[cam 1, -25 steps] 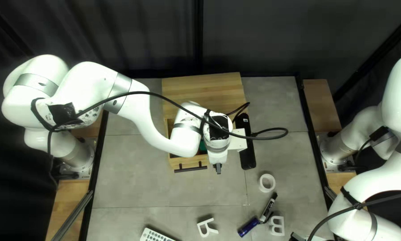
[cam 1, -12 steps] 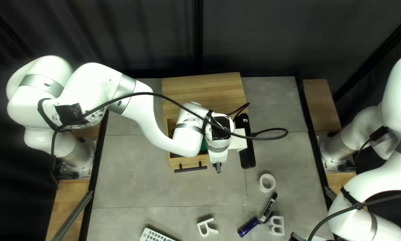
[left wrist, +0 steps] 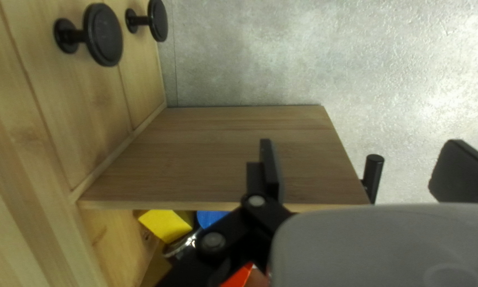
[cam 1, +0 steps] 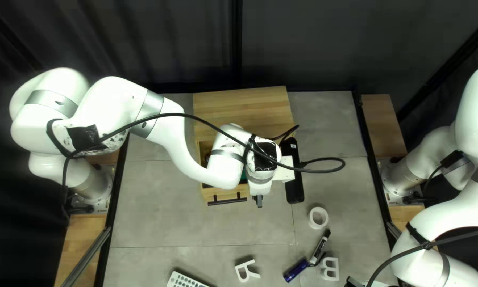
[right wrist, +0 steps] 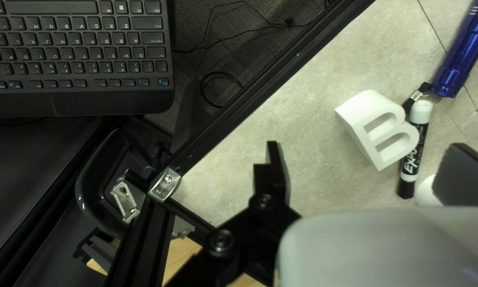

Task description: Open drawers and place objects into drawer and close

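The left tool (left wrist: pixel 362 163), spread wide apart, is the near one, just past one end of the black handle (cam 1: pixel 227 201) running sideways along the open drawer (cam 1: pixel 225 192).

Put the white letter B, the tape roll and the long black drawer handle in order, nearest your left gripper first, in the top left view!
From my left gripper:
1. Drawer handle, just left
2. Tape roll, right and lower
3. Letter B, right and much lower
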Controlling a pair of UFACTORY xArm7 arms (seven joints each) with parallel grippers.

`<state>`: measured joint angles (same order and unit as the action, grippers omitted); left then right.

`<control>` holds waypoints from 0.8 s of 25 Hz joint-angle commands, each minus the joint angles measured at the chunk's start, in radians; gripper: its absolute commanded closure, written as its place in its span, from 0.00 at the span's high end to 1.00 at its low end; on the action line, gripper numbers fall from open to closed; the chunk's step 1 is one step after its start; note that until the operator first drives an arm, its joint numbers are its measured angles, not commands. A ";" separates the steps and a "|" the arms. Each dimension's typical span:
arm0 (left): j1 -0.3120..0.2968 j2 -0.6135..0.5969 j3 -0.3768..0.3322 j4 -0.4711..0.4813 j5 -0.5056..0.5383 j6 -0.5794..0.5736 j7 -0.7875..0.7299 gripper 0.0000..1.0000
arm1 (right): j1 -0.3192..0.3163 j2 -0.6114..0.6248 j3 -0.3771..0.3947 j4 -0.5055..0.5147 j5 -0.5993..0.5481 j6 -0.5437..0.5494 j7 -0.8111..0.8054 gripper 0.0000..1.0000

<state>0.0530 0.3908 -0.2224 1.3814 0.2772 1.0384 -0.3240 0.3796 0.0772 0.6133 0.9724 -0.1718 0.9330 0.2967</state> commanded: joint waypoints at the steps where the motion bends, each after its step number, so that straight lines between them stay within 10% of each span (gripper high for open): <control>1: -0.004 0.000 -0.001 -0.002 0.003 0.003 -0.003 1.00 | 0.000 0.000 0.000 0.000 0.000 0.000 0.000 1.00; 20: -0.021 0.004 -0.001 0.006 0.026 0.045 -0.008 1.00 | 0.000 0.000 0.000 0.000 0.000 0.000 0.000 1.00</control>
<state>0.0340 0.3944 -0.2227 1.3850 0.3017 1.0796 -0.3301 0.3796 0.0772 0.6133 0.9724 -0.1718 0.9330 0.2967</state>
